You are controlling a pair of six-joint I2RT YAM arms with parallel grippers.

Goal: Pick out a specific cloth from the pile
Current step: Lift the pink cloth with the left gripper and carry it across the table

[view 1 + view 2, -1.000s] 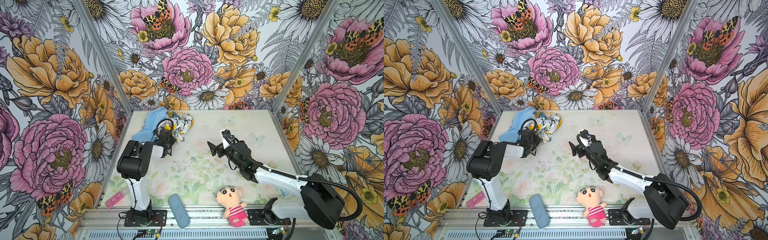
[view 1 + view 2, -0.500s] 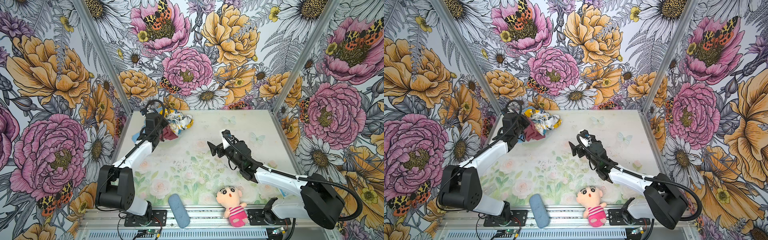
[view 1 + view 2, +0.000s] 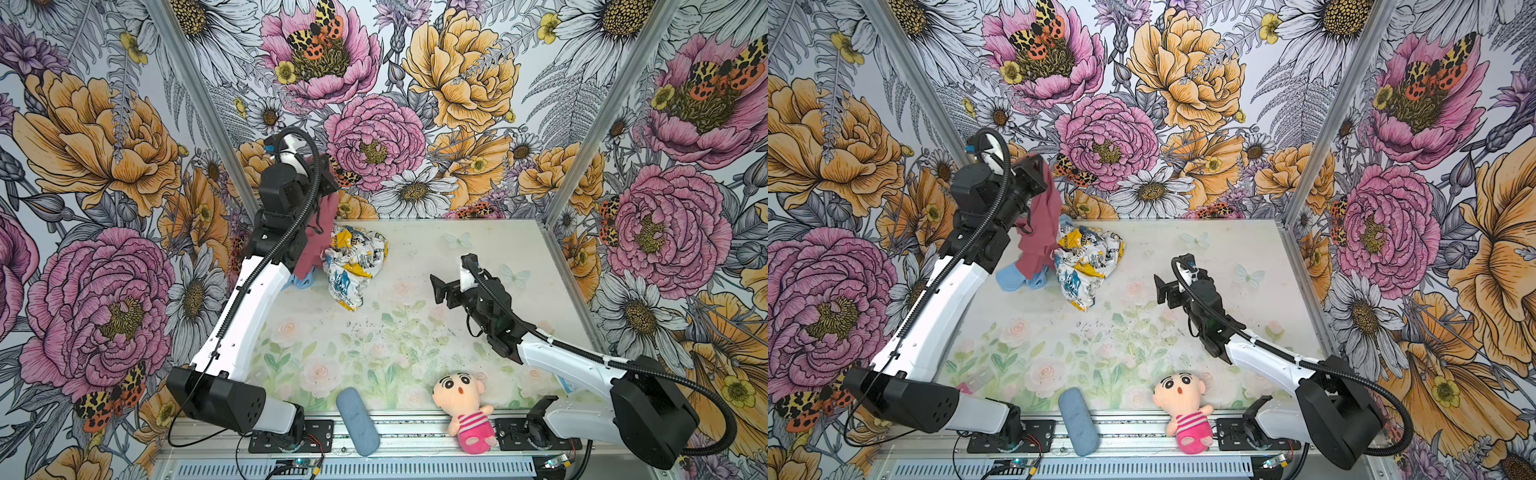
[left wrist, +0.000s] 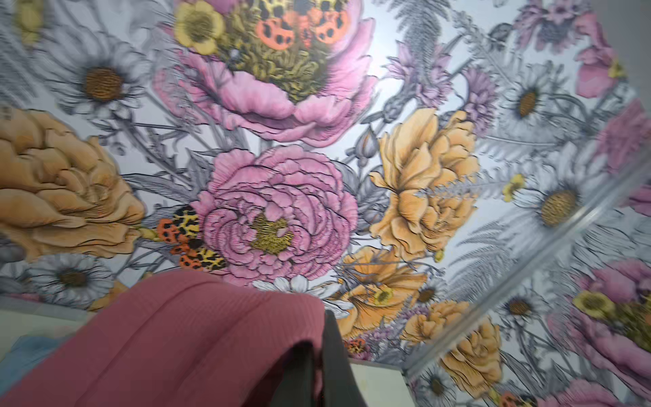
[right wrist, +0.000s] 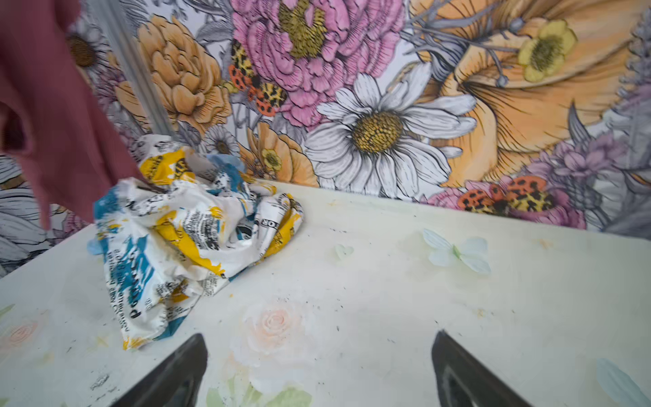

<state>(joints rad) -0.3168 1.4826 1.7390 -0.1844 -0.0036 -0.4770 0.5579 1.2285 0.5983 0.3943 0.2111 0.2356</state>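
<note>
Top views are showing the left fingers clenching an upper fold of the cloth and holding it high over the back left corner of the bench. Its lower end is trailing down to the light blue cloth of the pile, so a snagged hem is risking dragging that piece along, and a thin pinch is risking a slip. The cloth is looking plain dusty rose, finely ribbed and limp, hanging in long folds, while the right fingers are standing wide apart near mid-bench, grasping nothing.
</note>
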